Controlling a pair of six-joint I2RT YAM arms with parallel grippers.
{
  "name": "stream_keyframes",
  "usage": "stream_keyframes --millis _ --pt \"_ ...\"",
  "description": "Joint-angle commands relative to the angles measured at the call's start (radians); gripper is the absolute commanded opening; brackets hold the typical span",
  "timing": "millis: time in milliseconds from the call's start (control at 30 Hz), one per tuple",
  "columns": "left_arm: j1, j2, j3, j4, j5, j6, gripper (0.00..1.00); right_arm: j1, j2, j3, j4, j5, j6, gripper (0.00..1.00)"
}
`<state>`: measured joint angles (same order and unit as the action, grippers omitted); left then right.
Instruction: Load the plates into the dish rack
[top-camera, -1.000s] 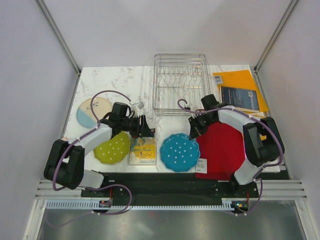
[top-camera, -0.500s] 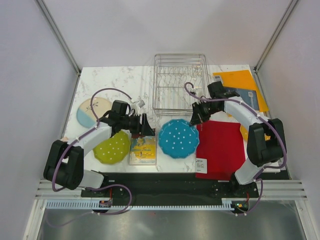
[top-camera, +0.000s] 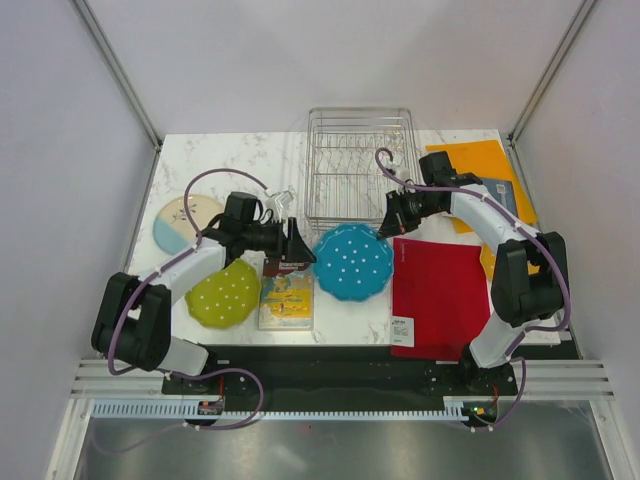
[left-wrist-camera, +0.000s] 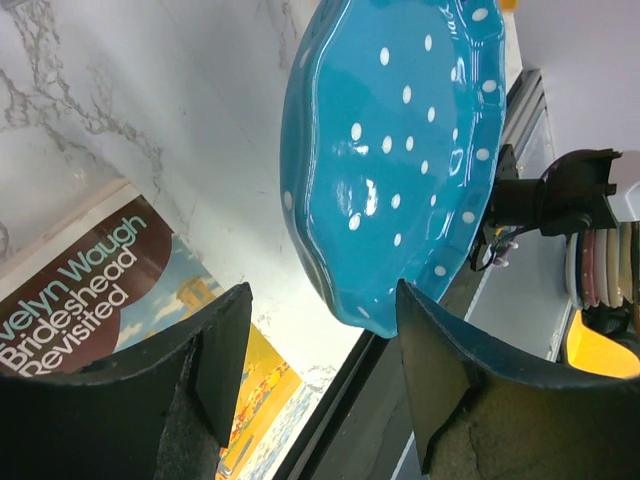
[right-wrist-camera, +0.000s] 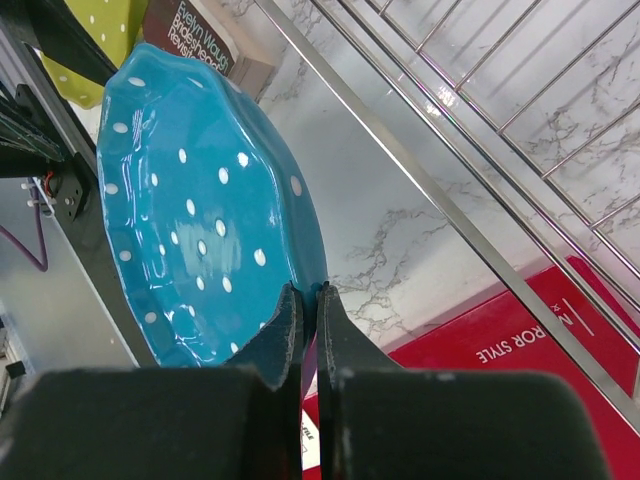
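My right gripper is shut on the rim of the teal blue dotted plate and holds it tilted above the table, just in front of the silver wire dish rack. The right wrist view shows the plate pinched between the fingers, with the rack's wires behind. My left gripper is open beside the plate's left edge; the left wrist view shows the plate ahead of the open fingers. The lime green plate and the cream-and-pale-blue plate lie at the left. The orange-yellow plate is partly visible at the right, under my right arm.
An illustrated book lies under my left gripper. A red flat folder lies at the front right. An orange folder with a blue-grey booklet sits at the back right beside the rack.
My right gripper has carried the teal plate up and back, from the table's front towards the rack. My left gripper has moved right, closer to the plate's left edge.
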<state>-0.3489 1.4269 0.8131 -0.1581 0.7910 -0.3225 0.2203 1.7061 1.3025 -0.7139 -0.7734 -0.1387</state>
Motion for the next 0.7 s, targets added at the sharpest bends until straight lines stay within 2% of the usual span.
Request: stream_keyframes --millis 0,233,300,333,367,467,533,567,600,667 --pt "-0.001 0.041 0.038 0.080 0.059 -0.064 0.67 0.005 -0.013 0.060 0.027 -0.164 0.077 0.00" --pt "-0.018 0.087 0.067 0.097 0.071 -0.078 0.65 0.019 -0.026 0.064 0.071 -0.196 0.131 0.00" --pt "-0.021 0.101 0.073 0.100 0.077 -0.079 0.59 0.028 -0.028 0.061 0.083 -0.198 0.137 0.00" --pt "-0.022 0.105 0.075 0.103 0.099 -0.082 0.55 0.033 -0.034 0.061 0.085 -0.198 0.137 0.00" --pt "-0.021 0.112 0.080 0.118 0.112 -0.087 0.38 0.037 -0.034 0.060 0.085 -0.196 0.137 0.00" --pt "-0.022 0.119 0.081 0.141 0.162 -0.102 0.05 0.037 -0.037 0.046 0.085 -0.191 0.137 0.00" --pt "-0.021 0.118 0.080 0.149 0.201 -0.102 0.02 0.039 -0.031 0.032 0.074 -0.190 0.131 0.01" --pt "-0.021 0.116 0.075 0.152 0.215 -0.101 0.02 0.039 -0.026 0.029 0.071 -0.182 0.129 0.22" --pt "-0.021 0.115 0.074 0.152 0.224 -0.104 0.02 0.039 -0.025 0.018 0.067 -0.185 0.125 0.32" --pt "-0.021 0.113 0.067 0.178 0.234 -0.112 0.02 0.039 -0.011 0.014 0.047 -0.199 0.108 0.45"
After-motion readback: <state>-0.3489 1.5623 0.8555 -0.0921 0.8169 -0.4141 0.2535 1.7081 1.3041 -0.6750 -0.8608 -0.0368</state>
